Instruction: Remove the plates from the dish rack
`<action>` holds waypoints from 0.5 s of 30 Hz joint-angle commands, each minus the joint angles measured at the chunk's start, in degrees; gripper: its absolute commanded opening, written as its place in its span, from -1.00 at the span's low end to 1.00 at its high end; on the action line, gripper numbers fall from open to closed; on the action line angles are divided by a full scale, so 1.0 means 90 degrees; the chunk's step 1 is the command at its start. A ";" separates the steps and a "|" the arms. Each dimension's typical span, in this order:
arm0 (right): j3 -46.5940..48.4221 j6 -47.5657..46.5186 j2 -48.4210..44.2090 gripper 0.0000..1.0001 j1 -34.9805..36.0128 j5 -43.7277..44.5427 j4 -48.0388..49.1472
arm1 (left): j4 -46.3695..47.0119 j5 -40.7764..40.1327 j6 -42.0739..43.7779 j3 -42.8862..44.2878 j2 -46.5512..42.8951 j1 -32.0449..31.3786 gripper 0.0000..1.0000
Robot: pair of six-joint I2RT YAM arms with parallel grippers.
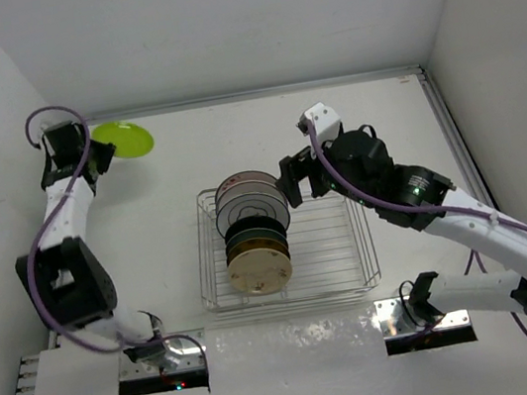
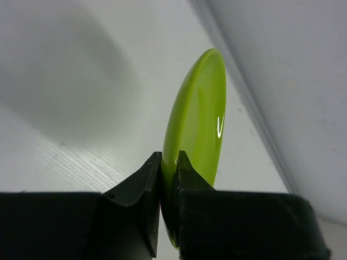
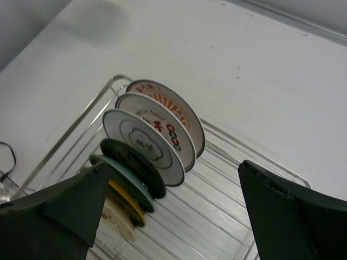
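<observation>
Left gripper (image 2: 169, 162) is closed on the lower rim of the lime green plate (image 2: 198, 124). Both dark fingers (image 2: 138, 189) press on the two faces of the plate, and the plate stands on its edge between them. In the top view this gripper (image 1: 86, 155) holds the plate (image 1: 122, 139) over the far left corner of the table (image 1: 381, 119), near the left wall and just before the back wall. I cannot tell if the plate touches the table.

The right gripper (image 3: 173, 168) is wide open and holds nothing. In the top view it (image 1: 298, 180) hangs over the dish rack (image 1: 351, 244), just beside the right edges of the far plates in the row. I cannot tell if it touches them.

The other plates (image 1: 254, 229) stand upright in one row along the left part of the rack, close face to face. From the far end, the wrist view shows a plate with a red-orange pattern (image 3: 162, 100), a white one with red marks (image 3: 162, 127), a white one with grey rings (image 3: 138, 138), a black one (image 3: 130, 160), a teal one (image 3: 127, 184), and then yellowish ones that the left finger partly hides. The tan plate (image 1: 260, 268) is nearest to the arm bases.

Right of the row, the thin bars of the rack (image 3: 217, 206) lie open up to its right rim. White table runs from the rack to the back wall and to the rail along the right edge.
</observation>
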 commanded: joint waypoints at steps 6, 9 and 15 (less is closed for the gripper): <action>-0.0704 -0.0363 -0.0555 0.98 -0.0006 -0.0884 -0.0162 | 0.1902 0.0180 -0.0365 0.0172 0.1910 0.0292 -1.00; -0.0870 -0.0432 -0.0585 0.98 -0.0006 -0.1011 -0.0221 | 0.2077 0.0268 -0.0306 0.0318 0.2351 0.0292 -1.00; -0.1055 -0.0569 -0.0448 0.98 -0.0006 -0.1421 -0.0347 | 0.1668 0.0170 -0.0092 0.0933 0.3171 0.0389 -0.61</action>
